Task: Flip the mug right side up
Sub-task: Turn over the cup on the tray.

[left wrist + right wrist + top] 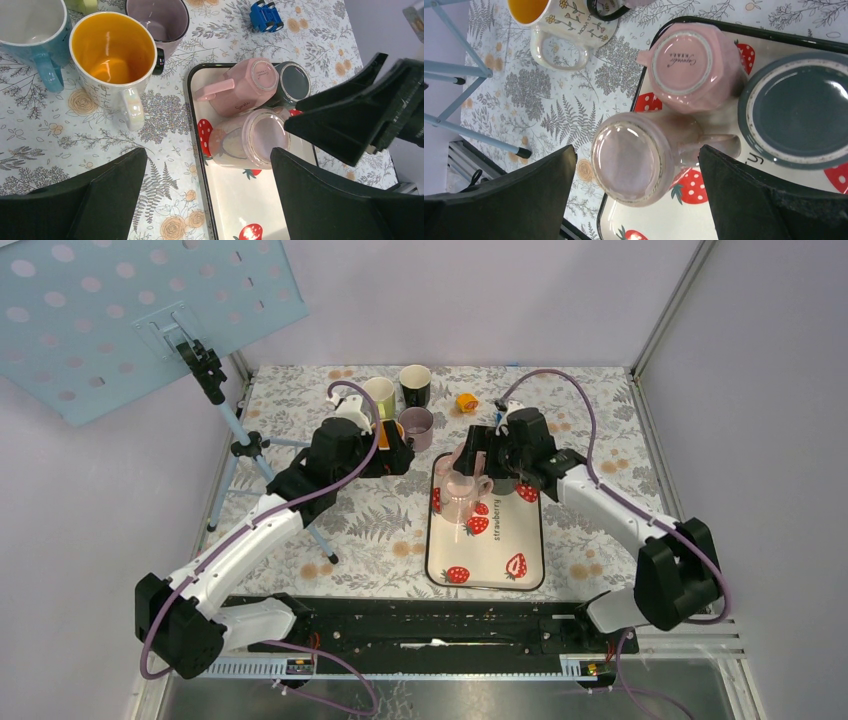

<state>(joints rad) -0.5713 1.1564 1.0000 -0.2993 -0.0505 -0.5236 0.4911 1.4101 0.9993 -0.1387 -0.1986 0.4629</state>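
Right fingers [514, 200]: wide open, empty, over inverted frosted mug [626, 157].
Left fingers [100, 200]: wide open, empty.
Risk: knocking pink mug [684, 62] just beside; slick wall slipping mid-flip.

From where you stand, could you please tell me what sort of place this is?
Probably a robot test cell dressed as a kitchen table: plain pale lavender-grey enclosure walls, a blue-grey metal tripod stand, and a floral-print tablecloth carrying a white strawberry-print tray.
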